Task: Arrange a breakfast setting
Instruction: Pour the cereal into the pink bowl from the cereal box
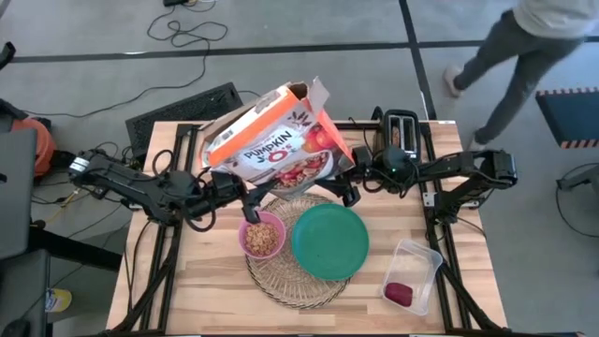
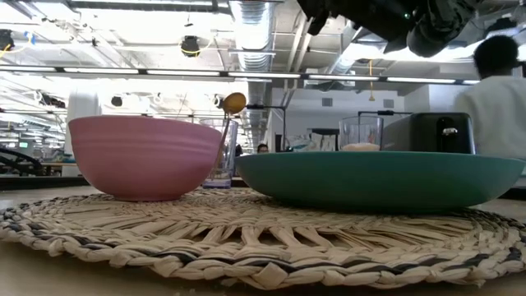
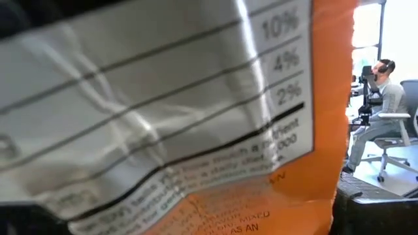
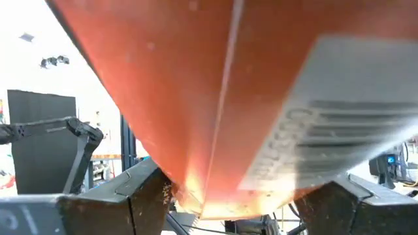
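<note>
A: Where is room left?
B: Bare table (image 1: 197, 300) is seen beside the mat (image 1: 290, 281), which carries the bowl (image 1: 263, 236) and plate (image 1: 328, 241).
A: And the end effectors?
B: The cereal box (image 1: 276, 140) is gripped by the right end effector (image 4: 228, 196). The left end effector (image 1: 245, 194) is holding it too.

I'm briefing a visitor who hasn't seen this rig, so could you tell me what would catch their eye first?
An orange cereal box held tilted above the table between both arms. Beneath it, a pink bowl with cereal in it and an empty teal plate share a woven mat. A black toaster stands at the back edge.
</note>
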Available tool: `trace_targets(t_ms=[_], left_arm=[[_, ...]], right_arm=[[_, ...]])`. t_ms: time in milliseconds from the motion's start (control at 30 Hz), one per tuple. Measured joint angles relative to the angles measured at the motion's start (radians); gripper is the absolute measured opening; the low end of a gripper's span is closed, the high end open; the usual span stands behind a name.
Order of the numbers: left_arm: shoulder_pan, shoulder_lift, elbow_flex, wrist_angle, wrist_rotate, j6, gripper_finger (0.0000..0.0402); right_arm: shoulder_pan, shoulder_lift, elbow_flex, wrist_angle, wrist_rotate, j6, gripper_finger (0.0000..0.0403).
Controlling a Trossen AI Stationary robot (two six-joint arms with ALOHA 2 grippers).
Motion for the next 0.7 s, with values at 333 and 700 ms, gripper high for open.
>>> trace_targets(t_ms=[333,700], left_arm=[[-0.007,-0.055,0.0,-0.006,-0.019,0.024,0.0221],[-0.04,-0.127,0.0,-0.071,-0.025,0.03,0.022]], right_arm=[[-0.001,-0.004,0.029,-0.142,0.0,-0.017,0.0364],[0.011,-0.003,0.029,-0.199,-0.004,-0.083,0.0337]])
